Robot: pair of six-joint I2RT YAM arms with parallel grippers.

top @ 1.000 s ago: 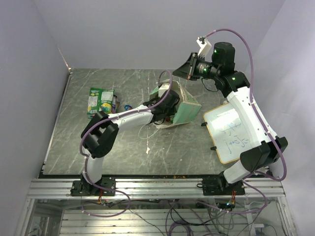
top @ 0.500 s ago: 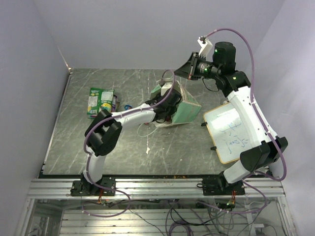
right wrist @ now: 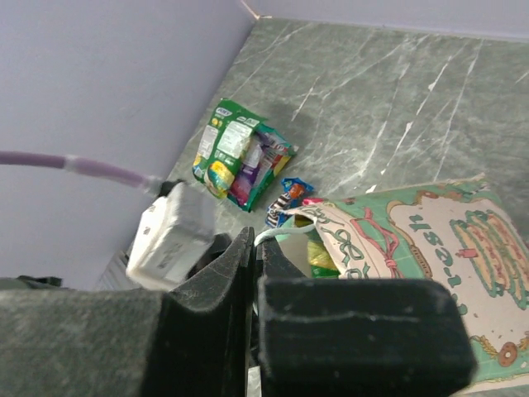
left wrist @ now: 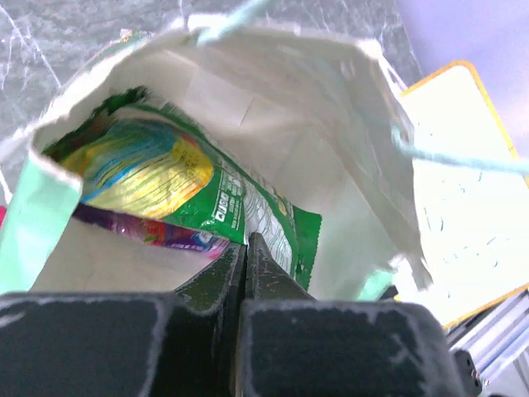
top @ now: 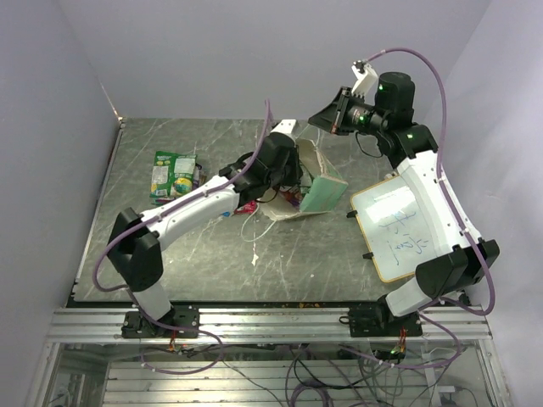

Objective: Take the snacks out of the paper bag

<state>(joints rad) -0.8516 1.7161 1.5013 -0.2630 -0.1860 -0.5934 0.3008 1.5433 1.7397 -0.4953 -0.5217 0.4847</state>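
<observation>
The paper bag (top: 322, 191) lies tilted mid-table with its mouth toward the left arm. My right gripper (top: 327, 121) is above it, shut on its string handle (right wrist: 291, 234), holding the mouth up. My left gripper (top: 288, 178) is at the mouth, jaws shut, tips (left wrist: 246, 238) pinching the near edge of a green snack packet (left wrist: 165, 169) inside the bag (left wrist: 273, 107). A purple-pink packet (left wrist: 157, 233) lies under it. Green packets (top: 172, 174) lie on the table to the left, also in the right wrist view (right wrist: 240, 153), with a blue bar (right wrist: 289, 198) beside the bag (right wrist: 446, 248).
A wood-framed whiteboard (top: 399, 233) lies right of the bag, close to the right arm; it also shows in the left wrist view (left wrist: 471, 182). A small red packet (top: 248, 206) lies under the left forearm. Walls close the left, back and right sides.
My left arm has risen and swung, its elbow moving left, wrist now higher over the bag mouth. My right gripper has moved slightly right with the handle, and the bag leans more.
</observation>
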